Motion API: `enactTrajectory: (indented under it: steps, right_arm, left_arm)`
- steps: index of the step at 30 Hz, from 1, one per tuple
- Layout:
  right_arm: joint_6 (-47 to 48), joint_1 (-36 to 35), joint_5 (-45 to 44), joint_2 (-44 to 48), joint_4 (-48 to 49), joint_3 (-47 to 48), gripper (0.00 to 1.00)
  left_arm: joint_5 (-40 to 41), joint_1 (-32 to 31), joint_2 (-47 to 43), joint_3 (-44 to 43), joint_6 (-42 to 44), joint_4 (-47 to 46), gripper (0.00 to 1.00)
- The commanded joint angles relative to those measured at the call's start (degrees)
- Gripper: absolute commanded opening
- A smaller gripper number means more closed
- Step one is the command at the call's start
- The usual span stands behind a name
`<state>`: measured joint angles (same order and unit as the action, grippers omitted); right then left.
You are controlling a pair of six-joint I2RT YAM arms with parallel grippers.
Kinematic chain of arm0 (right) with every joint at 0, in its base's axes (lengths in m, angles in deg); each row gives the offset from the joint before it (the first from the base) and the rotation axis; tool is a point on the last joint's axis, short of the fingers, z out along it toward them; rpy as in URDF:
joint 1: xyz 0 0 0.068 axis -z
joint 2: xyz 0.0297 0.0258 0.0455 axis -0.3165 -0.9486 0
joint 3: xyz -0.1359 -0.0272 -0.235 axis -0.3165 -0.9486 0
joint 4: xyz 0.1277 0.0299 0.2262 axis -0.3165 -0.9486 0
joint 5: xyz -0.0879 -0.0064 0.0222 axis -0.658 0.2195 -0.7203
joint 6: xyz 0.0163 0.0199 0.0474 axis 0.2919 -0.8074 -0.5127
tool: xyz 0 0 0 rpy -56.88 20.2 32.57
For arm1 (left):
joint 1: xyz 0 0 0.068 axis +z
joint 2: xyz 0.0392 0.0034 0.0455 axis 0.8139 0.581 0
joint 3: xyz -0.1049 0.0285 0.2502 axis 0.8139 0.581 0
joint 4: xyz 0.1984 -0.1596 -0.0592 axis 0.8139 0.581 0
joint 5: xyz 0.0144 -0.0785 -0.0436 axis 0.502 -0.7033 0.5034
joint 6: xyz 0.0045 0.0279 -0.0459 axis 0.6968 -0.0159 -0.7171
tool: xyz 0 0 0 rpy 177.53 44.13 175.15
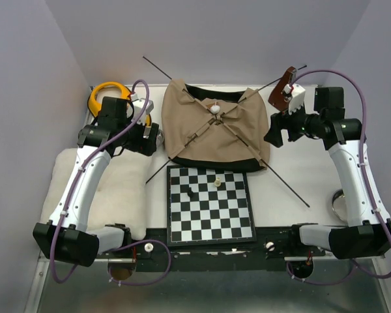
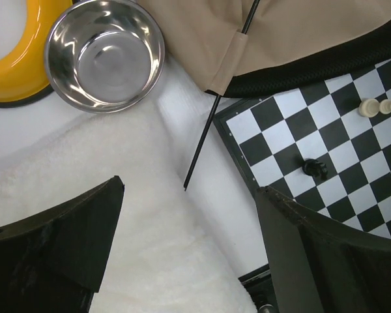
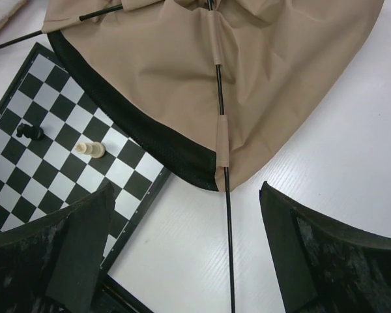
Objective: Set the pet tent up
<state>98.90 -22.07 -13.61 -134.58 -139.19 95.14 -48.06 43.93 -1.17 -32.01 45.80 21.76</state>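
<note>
On the far left a yellow ring (image 2: 10, 65) and a steel bowl (image 2: 104, 55) sit side by side, with the fluffy white cushion (image 2: 85, 163) spread out nearer to us. Our left gripper (image 2: 189, 195) hangs over the cushion's right edge, its fingers (image 2: 65, 241) spread wide with nothing between them. Just beneath it lies the near-left pole (image 2: 199, 140), which comes out of a fabric sleeve at the tent's corner and ends at the cushion's edge.

The pet tent (image 1: 202, 130) lies collapsed flat at the centre of the table, beyond the chessboard (image 1: 210, 208), its black-lined near hem lapping the board's far edge. Its two poles cross in the middle, where the white pom-pom (image 1: 214, 109) rests, and all four ends stick out past the fabric. A black chess piece (image 2: 315, 168) and a pale piece (image 2: 378, 105) stand on the board close to that hem.

Our right gripper (image 3: 186, 195) hovers above the tent's near-right corner, likewise parted and empty. The near-right pole (image 3: 225, 228) runs out of its sleeve and on between the fingers in that view, but it lies below them on the table, untouched.

We judge that we are at the approach and nothing is raised yet. The next move calls for each gripper to drop and pinch a very thin pole lying flat. Both ends should then go inward together so the poles bow and lift the fabric, without sweeping the chess pieces.
</note>
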Motion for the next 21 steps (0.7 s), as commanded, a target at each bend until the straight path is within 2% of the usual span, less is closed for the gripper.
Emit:
enactTrajectory:
  steps: [1,8,13,21]
  right_arm:
    - [1.53,0.37,-0.43,-1.95,-2.64,1.44,1.0]
    - [2.41,0.37,-0.17,-4.93,-3.96,1.61,1.0]
    - [2.59,0.37,-0.87,-8.53,-3.79,2.66,1.0]
    - [2.33,0.45,-0.17,-16.53,-4.05,4.51,1.0]
  left_arm:
    - [-0.96,-1.14,1.12,-1.98,6.04,3.19,0.99]
    - [-2.28,-5.45,1.21,7.68,14.83,4.17,0.99]
    - [-2.55,-6.5,4.11,11.91,18.09,1.8,0.98]
    - [-4.92,-8.44,13.07,14.46,21.52,-0.75,0.9]
